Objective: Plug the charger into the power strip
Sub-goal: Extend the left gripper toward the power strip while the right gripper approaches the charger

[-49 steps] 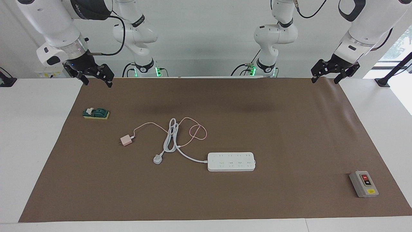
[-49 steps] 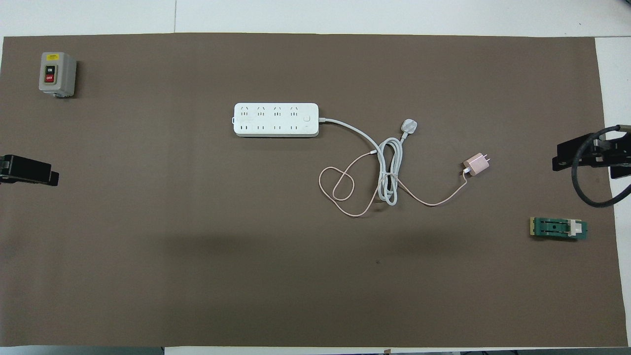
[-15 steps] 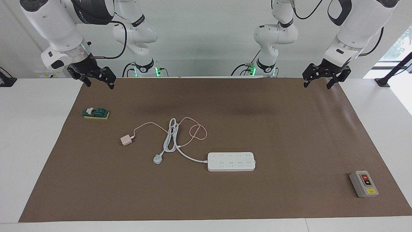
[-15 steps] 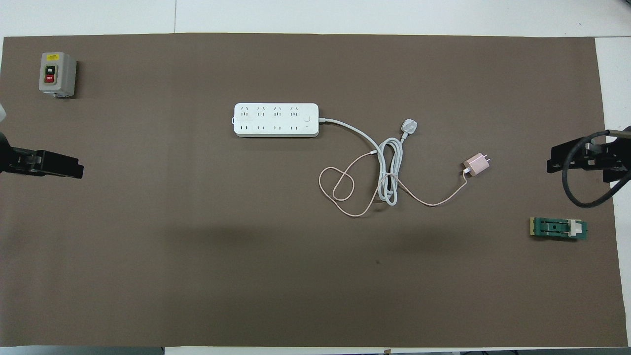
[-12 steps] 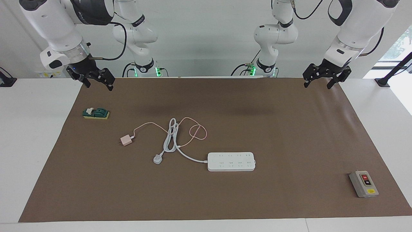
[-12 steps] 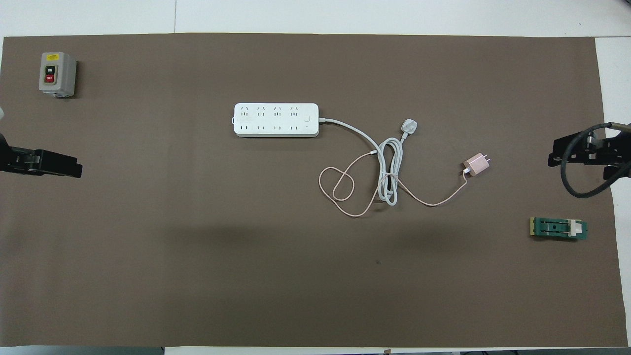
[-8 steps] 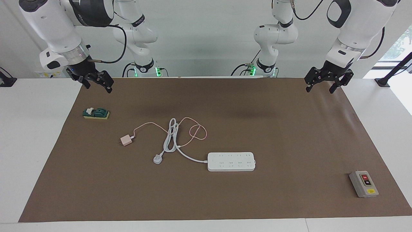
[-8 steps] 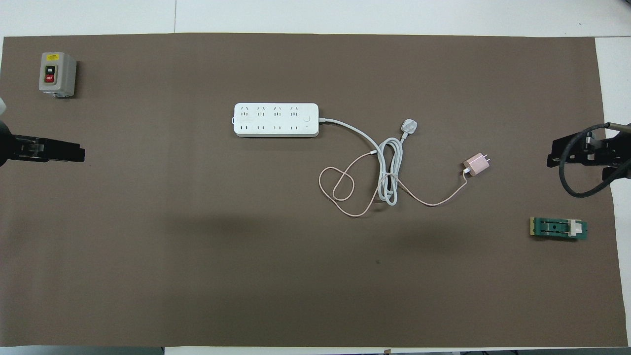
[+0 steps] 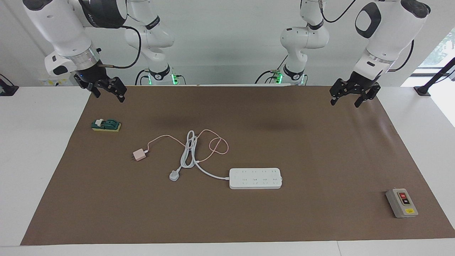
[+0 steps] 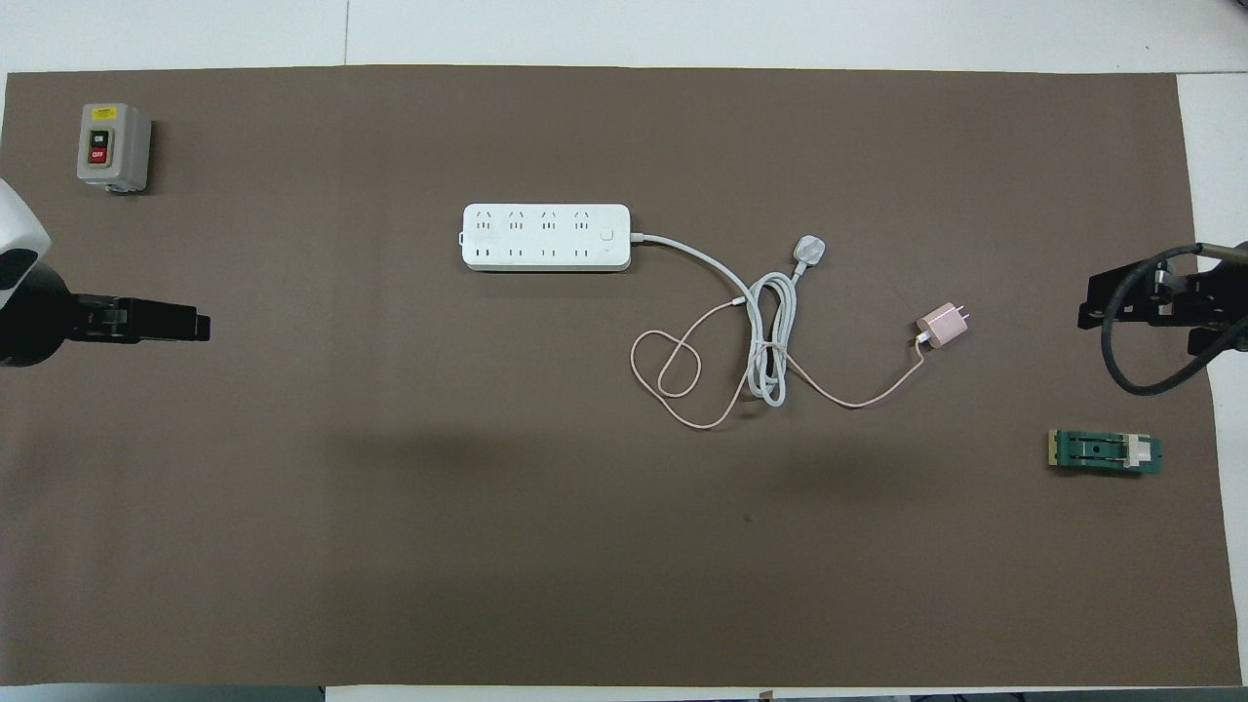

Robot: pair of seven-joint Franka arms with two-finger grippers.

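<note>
Claws first: your left claw (image 9: 343,98) hangs wide open, empty, over worktop edge; right claw (image 9: 107,91) same, open, empty. Strip (image 9: 255,178) lies flat, sockets up, ready. Charger (image 9: 139,155) loose toward right arm's end, unplugged, so right arm likely fetches.
</note>
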